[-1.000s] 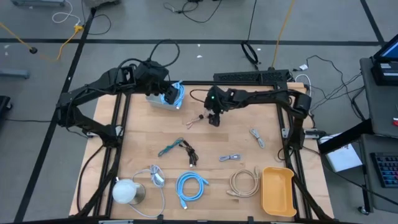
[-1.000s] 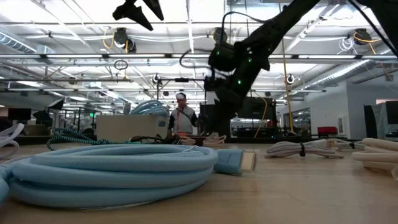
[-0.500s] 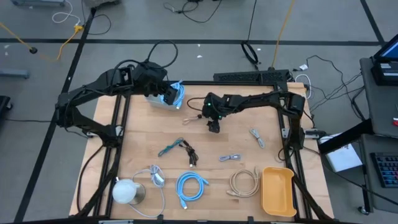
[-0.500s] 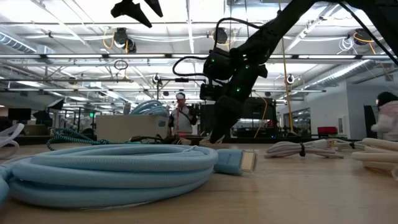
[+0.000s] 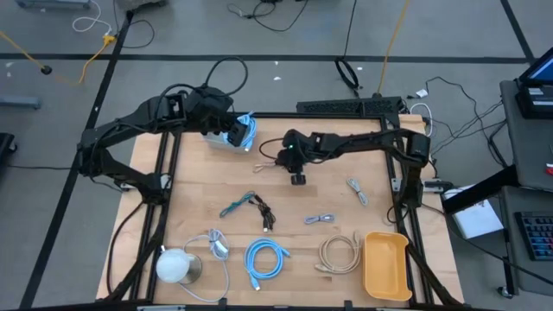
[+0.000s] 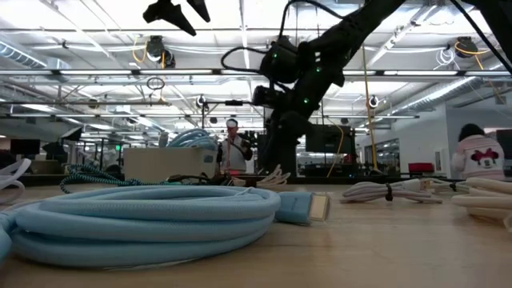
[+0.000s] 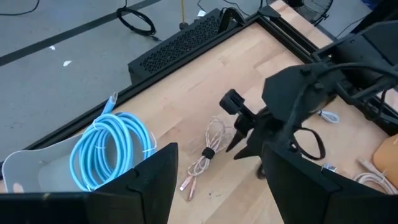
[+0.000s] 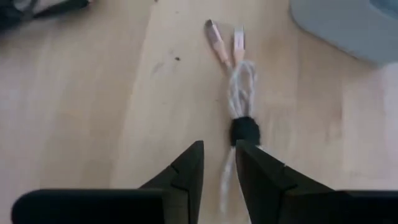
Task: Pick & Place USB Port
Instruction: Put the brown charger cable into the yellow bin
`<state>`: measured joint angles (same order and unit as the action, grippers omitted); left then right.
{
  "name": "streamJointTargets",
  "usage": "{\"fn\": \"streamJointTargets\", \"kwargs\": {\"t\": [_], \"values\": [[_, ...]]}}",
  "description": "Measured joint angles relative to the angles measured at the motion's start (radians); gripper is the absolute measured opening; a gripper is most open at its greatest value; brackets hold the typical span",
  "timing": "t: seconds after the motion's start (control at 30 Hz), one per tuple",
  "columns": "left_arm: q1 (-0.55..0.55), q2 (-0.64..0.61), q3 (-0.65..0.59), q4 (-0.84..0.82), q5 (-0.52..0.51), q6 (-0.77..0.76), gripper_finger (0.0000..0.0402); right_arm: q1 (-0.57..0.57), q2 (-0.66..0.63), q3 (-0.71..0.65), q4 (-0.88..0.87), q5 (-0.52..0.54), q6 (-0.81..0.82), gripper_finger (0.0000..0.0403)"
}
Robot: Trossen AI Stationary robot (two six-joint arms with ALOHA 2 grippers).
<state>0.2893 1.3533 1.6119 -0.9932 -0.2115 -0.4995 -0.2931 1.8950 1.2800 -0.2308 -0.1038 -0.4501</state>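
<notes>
Pale wood grain runs under everything in the high view, where my right gripper (image 5: 297, 178) reaches toward the pink cable (image 5: 268, 166) near the table's back-middle, while my left gripper (image 5: 232, 131) waits above the grey tray (image 5: 226, 142) of blue cable. The low view shows my right arm descending behind a fat blue coil (image 6: 144, 214). From the left wrist, the pink cable (image 7: 208, 152) lies looped, cinched by a dark tie. From the right wrist, my fingers (image 8: 189, 168) stand slightly parted just beside that tie (image 8: 246, 130), lined up, I judge, to pinch there.
</notes>
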Motion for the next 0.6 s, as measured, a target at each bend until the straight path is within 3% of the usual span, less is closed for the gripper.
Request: {"fn": "streamJointTargets", "kwargs": {"t": [0.17,0.47,0.6], "values": [[-0.001,0.000,0.000,0.000,0.000,0.003,0.0234,0.001,0.005,-0.001,0.025,0.108,-0.069,0.0104],[-0.003,0.000,0.000,-0.006,0.001,0.000,0.0234,-0.050,0.019,-0.001,0.018,0.100,0.005,0.0177],[-0.003,0.000,0.000,-0.005,0.001,0.000,0.0234,-0.075,0.023,-0.001,-0.035,0.049,0.019,0.0200]]}}
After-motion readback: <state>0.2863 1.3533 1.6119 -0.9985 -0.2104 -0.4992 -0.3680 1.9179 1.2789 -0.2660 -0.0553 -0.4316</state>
